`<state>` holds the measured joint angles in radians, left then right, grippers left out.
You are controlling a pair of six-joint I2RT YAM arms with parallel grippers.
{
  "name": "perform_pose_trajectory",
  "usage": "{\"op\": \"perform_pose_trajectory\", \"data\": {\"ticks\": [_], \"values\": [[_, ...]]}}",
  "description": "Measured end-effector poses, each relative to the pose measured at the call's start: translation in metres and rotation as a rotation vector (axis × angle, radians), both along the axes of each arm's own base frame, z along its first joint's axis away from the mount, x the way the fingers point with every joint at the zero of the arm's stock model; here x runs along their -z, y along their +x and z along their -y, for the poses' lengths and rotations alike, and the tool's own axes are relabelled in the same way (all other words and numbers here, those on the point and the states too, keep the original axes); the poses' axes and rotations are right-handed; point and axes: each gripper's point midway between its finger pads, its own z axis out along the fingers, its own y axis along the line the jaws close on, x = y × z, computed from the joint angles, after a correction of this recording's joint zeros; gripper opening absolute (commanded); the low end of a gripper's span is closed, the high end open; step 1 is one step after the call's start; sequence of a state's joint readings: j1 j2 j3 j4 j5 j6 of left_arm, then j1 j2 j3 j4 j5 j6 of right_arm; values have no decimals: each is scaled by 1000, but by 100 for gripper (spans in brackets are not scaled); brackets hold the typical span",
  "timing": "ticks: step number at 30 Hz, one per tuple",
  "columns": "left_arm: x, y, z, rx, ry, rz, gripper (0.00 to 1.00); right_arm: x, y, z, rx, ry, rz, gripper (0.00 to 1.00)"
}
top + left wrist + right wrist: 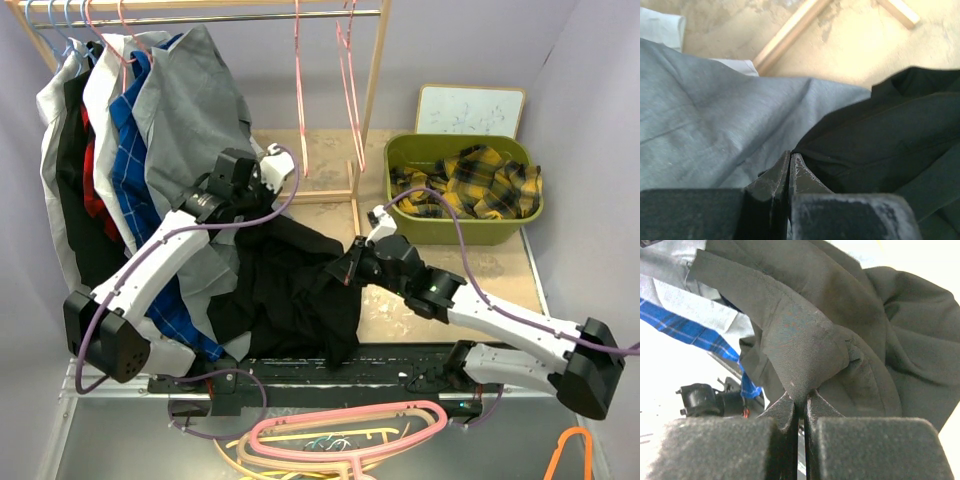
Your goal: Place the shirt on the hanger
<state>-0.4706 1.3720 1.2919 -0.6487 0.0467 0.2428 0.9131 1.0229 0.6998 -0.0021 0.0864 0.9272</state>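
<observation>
Gathering step: my right gripper (800,401) pinches a shirt (805,340) fold, my left gripper (790,160) closed at its edge, hold unclear; next, open both grippers.

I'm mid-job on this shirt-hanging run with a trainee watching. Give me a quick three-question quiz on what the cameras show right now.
1. True or false: the right gripper is shut on a fold of the plain black collared shirt.
2. What lies in the green plastic bin? A: a yellow-and-black plaid cloth. B: a white towel. C: a pair of blue jeans.
3. Fill in: the bare thin pink hangers hang from the clothes rack's top ____.

Key: 1 true. 2 A. 3 rail.
</observation>
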Motion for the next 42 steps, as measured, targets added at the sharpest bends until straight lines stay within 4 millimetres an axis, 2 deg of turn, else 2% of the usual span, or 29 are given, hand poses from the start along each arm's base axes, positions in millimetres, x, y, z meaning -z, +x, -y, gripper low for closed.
{"op": "perform_pose_trajectory", "data": {"ticks": [5,12,13,15,16,17,19,20,21,22,24,26,28,31,33,35,37,41,42], "values": [[-6,22,1,-48,-19,62,0,11,24,-12,55,-1,27,0],[19,52,7,-100,23,2,0,36,69,4,149,-28,4,0],[22,55,7,-112,30,-8,6,40,73,6,154,-33,-1,0],[27,62,6,-133,47,-27,26,45,73,5,139,-37,-11,0],[29,65,6,-146,53,-39,42,46,71,2,123,-35,-15,0],[31,69,5,-158,57,-51,69,47,69,1,112,-32,-16,0],[32,72,3,-171,58,-63,94,50,65,-1,84,-27,-22,17],[33,71,1,-179,53,-77,100,51,62,-3,65,-23,-24,31],[32,68,-1,-180,48,-89,100,53,59,-4,51,-22,-24,50],[30,66,-2,-179,41,-94,100,54,57,-5,37,-19,-27,64],[24,59,-1,-160,18,-103,99,54,52,-5,8,-19,-18,85],[9,46,1,-118,-12,-94,99,48,50,-3,-3,-18,8,94],[-14,23,2,-53,-52,-70,100,34,48,0,-13,-10,58,96],[-37,-3,-1,5,-81,-33,100,7,45,6,-28,14,145,96],[-45,-21,-7,33,-84,-15,100,-9,40,12,-38,23,201,95],[-45,-35,-12,53,-75,-13,100,-25,31,23,-49,17,260,94],[-39,-46,-17,72,-63,-26,99,-49,21,38,-48,22,349,93],[-29,-55,-26,84,-66,-60,99,-121,7,83,59,54,564,91],[-26,-54,-30,77,-70,-68,99,-146,5,97,111,64,613,91]]}}
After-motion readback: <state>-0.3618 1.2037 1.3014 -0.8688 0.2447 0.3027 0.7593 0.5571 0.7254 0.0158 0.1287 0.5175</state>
